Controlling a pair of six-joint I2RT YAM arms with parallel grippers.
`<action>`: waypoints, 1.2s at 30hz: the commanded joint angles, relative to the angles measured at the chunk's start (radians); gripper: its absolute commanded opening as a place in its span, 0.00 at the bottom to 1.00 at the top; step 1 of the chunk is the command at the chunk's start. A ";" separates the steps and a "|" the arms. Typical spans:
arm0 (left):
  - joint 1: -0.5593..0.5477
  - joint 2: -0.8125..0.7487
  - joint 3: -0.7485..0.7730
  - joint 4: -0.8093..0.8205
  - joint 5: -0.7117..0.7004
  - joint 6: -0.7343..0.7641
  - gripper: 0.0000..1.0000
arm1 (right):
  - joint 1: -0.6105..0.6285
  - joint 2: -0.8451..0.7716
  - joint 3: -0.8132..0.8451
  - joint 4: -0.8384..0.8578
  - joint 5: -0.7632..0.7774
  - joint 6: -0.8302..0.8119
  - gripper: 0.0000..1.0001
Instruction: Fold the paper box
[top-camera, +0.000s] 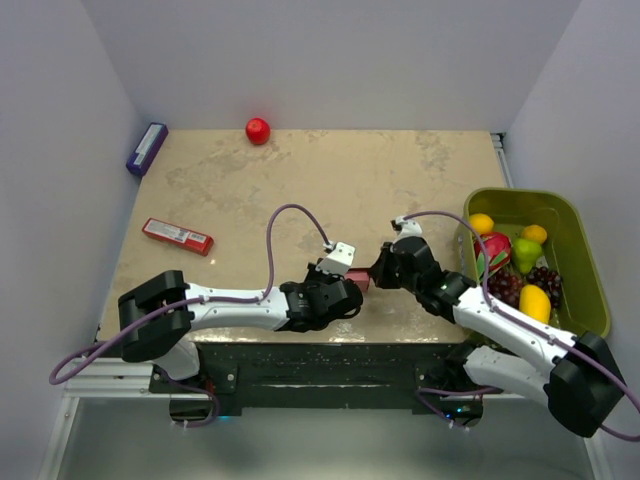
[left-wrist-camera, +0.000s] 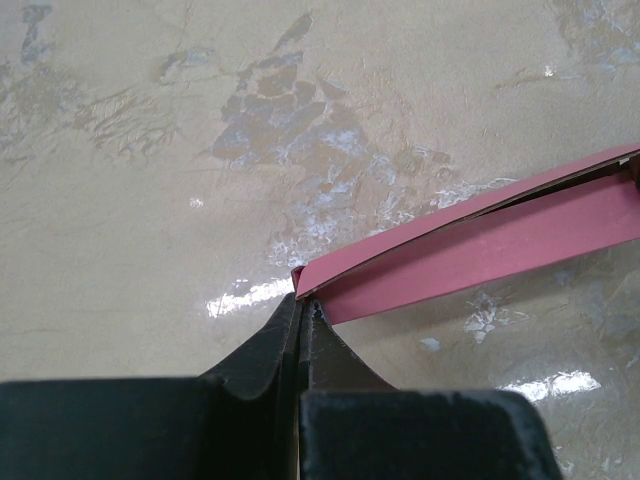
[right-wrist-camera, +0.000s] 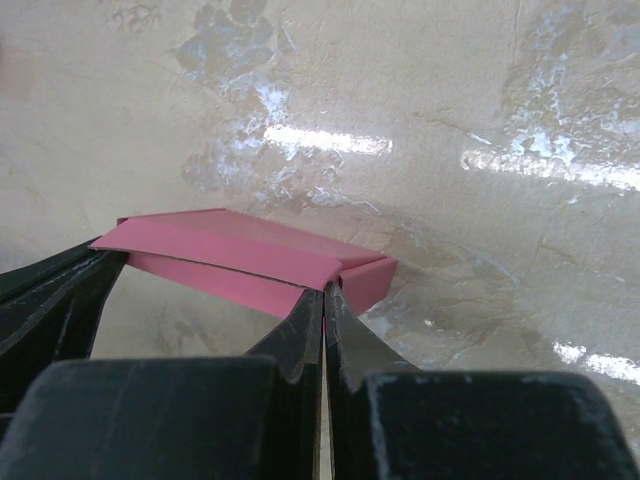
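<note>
The paper box (top-camera: 358, 278) sits between the two arms near the front edge of the counter (top-camera: 300, 180), a partly folded pink piece of card with raised walls. The left fingers (left-wrist-camera: 288, 325) are pressed fully together on one corner of it. The right fingers (right-wrist-camera: 310, 320) are likewise closed tight, pinching the card's edge beside a short turned-up tab. Neither wrist view shows clearly whether the card rests on the counter or hangs just above it.

The main risk is the thinness of both holds. Each pair of fingers has only a sliver of card, so a small twist could let a corner slide out and the box would drop or swing from the other side. With both ends clamped, any move of the arms away from each other loads the card directly, and it could tear at a crease or a cut. Moving them towards each other without control could buckle it off the printed folds and leave a wrong crease. The two wrists are also very close, so a turn of either one could knock the other. The right arm's elbow lies near the green basket (top-camera: 590, 280) of fruit.
</note>
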 joint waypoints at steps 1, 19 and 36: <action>-0.015 0.091 -0.060 -0.128 0.236 -0.032 0.00 | 0.047 0.060 0.009 -0.145 0.154 -0.046 0.00; -0.015 0.067 -0.083 -0.125 0.234 -0.044 0.00 | 0.239 0.200 0.077 -0.222 0.289 0.009 0.00; -0.015 -0.090 -0.102 -0.120 0.233 -0.071 0.30 | 0.273 0.205 0.080 -0.193 0.352 0.066 0.00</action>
